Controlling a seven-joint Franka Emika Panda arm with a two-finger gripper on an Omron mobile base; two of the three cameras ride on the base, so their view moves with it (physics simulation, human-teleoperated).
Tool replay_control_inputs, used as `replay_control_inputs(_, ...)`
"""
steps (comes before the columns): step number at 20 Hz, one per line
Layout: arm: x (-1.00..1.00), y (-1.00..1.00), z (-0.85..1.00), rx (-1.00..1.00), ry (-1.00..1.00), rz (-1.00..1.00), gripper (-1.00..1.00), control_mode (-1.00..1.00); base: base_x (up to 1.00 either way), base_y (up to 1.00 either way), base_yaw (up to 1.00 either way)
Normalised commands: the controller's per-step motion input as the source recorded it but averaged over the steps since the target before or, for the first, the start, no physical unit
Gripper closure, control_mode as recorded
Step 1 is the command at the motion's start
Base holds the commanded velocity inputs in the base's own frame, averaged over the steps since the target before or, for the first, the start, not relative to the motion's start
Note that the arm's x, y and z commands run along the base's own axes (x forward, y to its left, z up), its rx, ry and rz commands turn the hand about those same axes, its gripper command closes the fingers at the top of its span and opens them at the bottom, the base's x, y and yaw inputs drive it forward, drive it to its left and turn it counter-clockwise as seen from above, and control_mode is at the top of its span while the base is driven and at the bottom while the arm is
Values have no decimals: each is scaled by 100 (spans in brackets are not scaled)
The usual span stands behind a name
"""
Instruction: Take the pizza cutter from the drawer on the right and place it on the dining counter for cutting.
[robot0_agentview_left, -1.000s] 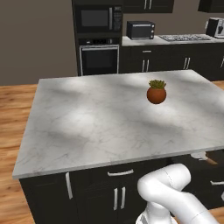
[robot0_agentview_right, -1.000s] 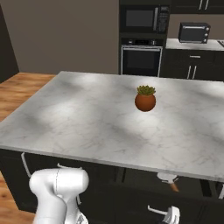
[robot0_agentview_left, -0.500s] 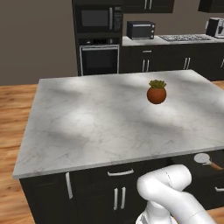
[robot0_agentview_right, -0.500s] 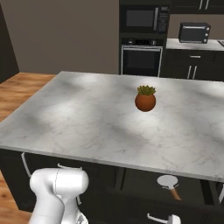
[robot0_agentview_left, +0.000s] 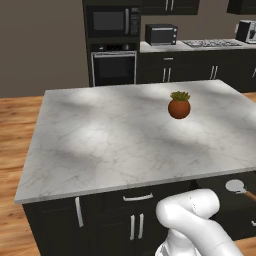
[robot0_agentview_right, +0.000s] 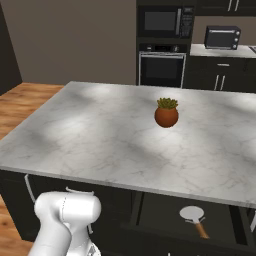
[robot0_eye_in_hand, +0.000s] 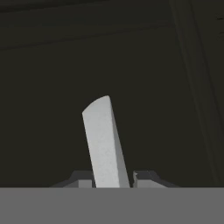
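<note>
Pizza cutter (robot0_agentview_right: 193, 219) lies inside the pulled-out drawer (robot0_agentview_right: 150, 210) at the lower right of the right base view, silver wheel toward the marble top and brown handle pointing to the frame's bottom edge. In the left base view the pizza cutter (robot0_agentview_left: 237, 188) sits at the right edge, just under the lip of the marble island (robot0_agentview_left: 100, 140), which carries a small potted plant (robot0_agentview_left: 179, 105).

In the hand view the gripper (robot0_eye_in_hand: 112, 175) sits at the bottom centre with its two dark tips closed on a pale grey bar (robot0_eye_in_hand: 103, 140) that rises between them against a near-black panel. I judge this bar to be the drawer's handle, though the frame does not make that certain.

So the drawer is open enough to expose the tool, and that looks like the only step done. Left to do: release the bar, reach into the drawer, grasp the cutter, lift it out and carry it to the dining counter.
</note>
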Motion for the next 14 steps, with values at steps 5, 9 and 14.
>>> replay_control_inputs(5, -46, -21, -1, 0, 1, 0, 100, -100, 0, 0, 0)
replay_control_inputs(9, -32, -19, 0, 0, 0, 0, 100, -100, 0, 0, 0)
replay_control_inputs(14, -16, -15, 0, 0, 0, 0, -100, -100, 0, 0, 0)
